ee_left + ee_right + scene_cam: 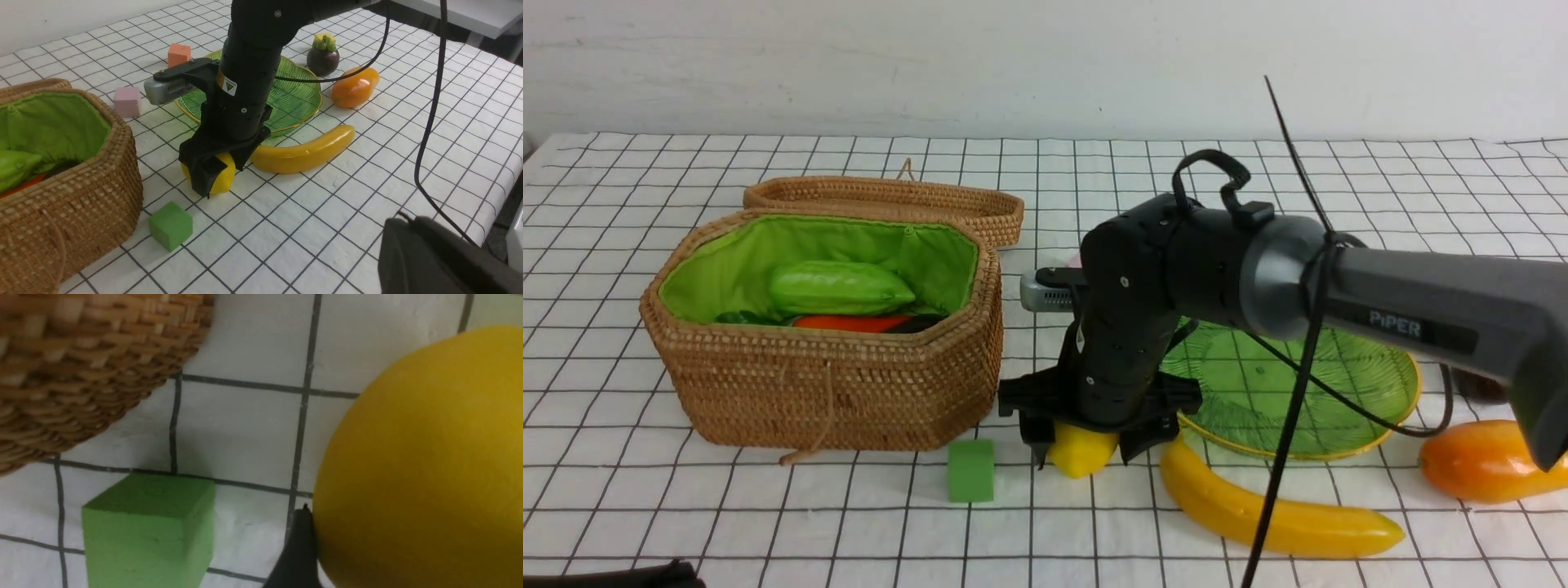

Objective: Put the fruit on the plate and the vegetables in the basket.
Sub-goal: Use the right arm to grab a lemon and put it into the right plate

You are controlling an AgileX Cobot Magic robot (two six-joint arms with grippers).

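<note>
Step in hand: grasping the lemon (1081, 453). It sits near the front edge of the desk (768, 523), beside the green cube (970, 492), with the jaws of the right gripper (1085, 456) open around it. Next we should lift and carry it to the plate (1356, 367).

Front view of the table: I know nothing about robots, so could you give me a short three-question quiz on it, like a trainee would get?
1. True or false: the banana lies on the plate.
2. Which thing sits between the fingers of the right gripper? A. lemon B. green cube C. carrot
3. Fill in: the light green gourd lies inside the ____.
Key: 1 false; 2 A; 3 basket.
</note>
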